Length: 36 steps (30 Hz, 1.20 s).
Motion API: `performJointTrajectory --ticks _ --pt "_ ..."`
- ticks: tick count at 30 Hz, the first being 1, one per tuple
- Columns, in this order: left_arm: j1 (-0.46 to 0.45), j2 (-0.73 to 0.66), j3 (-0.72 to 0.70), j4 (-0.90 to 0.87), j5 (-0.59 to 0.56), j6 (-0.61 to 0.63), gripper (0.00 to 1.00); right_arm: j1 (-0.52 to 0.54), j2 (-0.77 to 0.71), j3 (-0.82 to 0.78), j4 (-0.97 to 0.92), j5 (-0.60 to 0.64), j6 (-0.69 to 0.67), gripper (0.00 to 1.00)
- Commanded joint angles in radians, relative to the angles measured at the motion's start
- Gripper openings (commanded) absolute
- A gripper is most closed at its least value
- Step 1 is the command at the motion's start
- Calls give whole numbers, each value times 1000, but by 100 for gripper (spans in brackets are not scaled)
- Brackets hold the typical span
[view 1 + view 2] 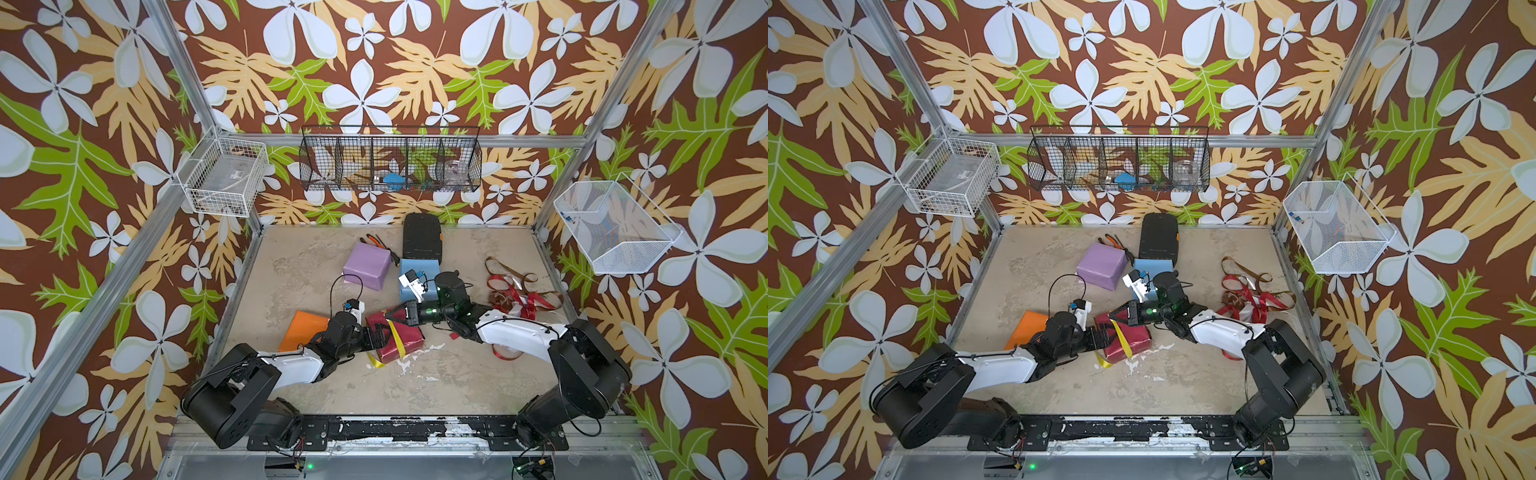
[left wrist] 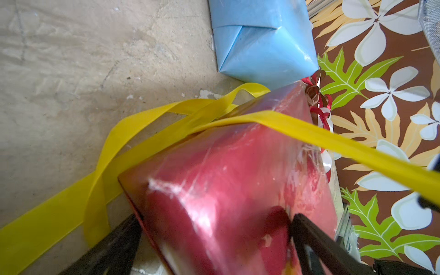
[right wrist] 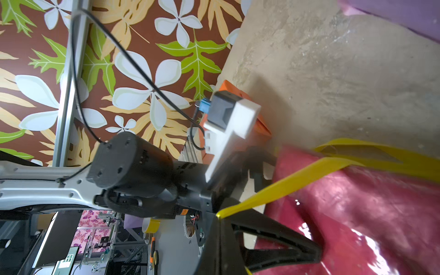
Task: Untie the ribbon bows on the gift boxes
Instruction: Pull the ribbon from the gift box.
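Right jaws pressed together, pinching the yellow ribbon (image 3: 285, 185) at the tips; the ribbon runs taut from there across the top of the dark red box (image 1: 413, 338); slack loops lie on the desk (image 1: 457, 374) beside it. My left jaws are spread wide, 1 finger on each side of that box's corner; contact unclear. The box sits front-centre between my 2 arms; orange box (image 1: 301, 328) beside my left arm; lilac box (image 1: 368, 264) and light blue box (image 1: 428, 266) farther back; loose ribbon pile (image 1: 523, 295) on my right.
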Motion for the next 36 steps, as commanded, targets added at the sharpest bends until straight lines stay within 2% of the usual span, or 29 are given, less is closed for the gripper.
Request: performJointTrajectory --ticks 1,12,25,36 --pt "2 -20 9 -77 -45 32 100 -3 -41 57 -21 -24 -53 0" --pt "2 -25 37 -125 -59 67 100 -21 -121 262 -187 -3 -119 0" --pt "2 -25 40 -137 -48 71 100 -21 -122 512 -381 56 -218 0" --pt "2 -23 62 -160 -45 76 100 -21 -25 406 -369 94 -254 0"
